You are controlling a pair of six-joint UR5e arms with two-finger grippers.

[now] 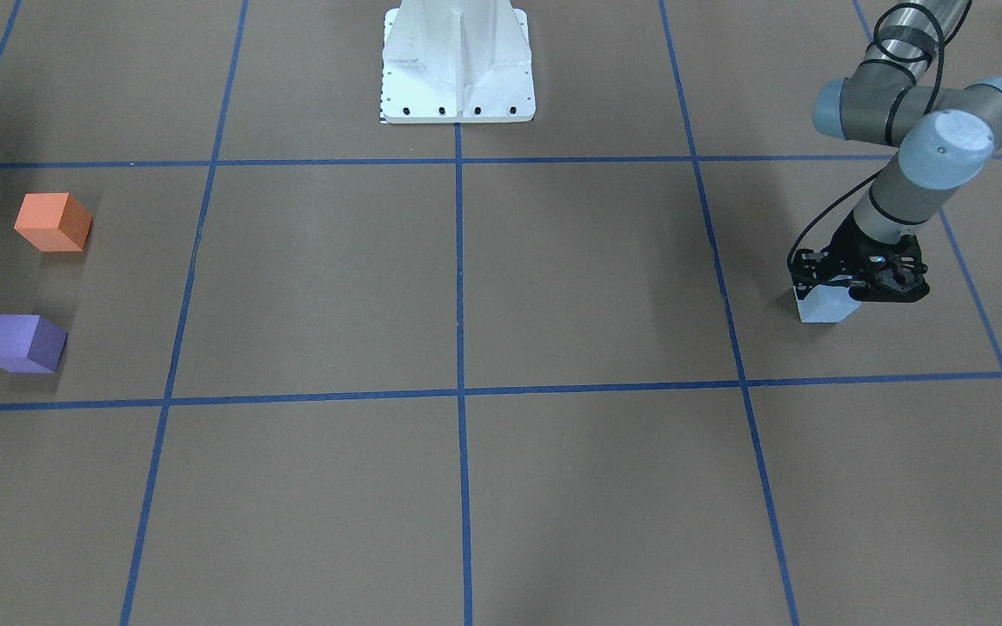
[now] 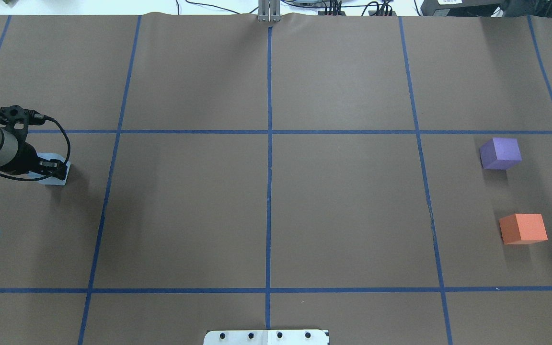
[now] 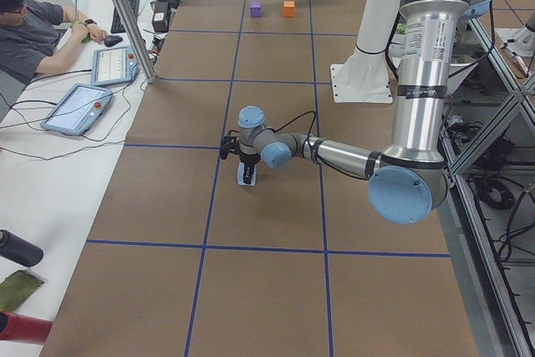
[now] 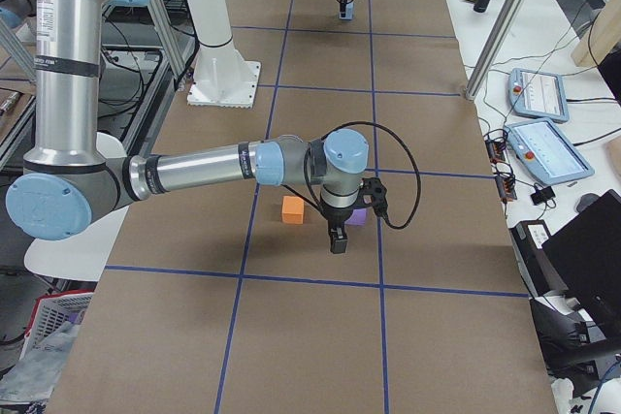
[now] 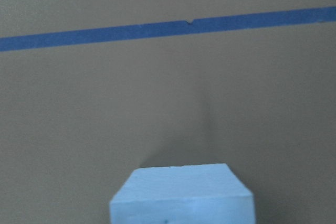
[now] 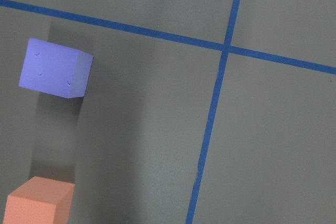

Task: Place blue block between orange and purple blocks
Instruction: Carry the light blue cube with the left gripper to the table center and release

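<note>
The pale blue block sits at the table's left end, also in the overhead view and at the bottom of the left wrist view. My left gripper is down over it with its fingers against the block's sides; the block looks to be on or just at the table. The orange block and the purple block stand apart at the right end. My right gripper hangs above these two blocks and shows only in the exterior right view, where it is open.
The table is brown paper with a grid of blue tape lines. The robot's white base is at the near-middle edge. An operator sits at a side desk with tablets beyond the table's far edge.
</note>
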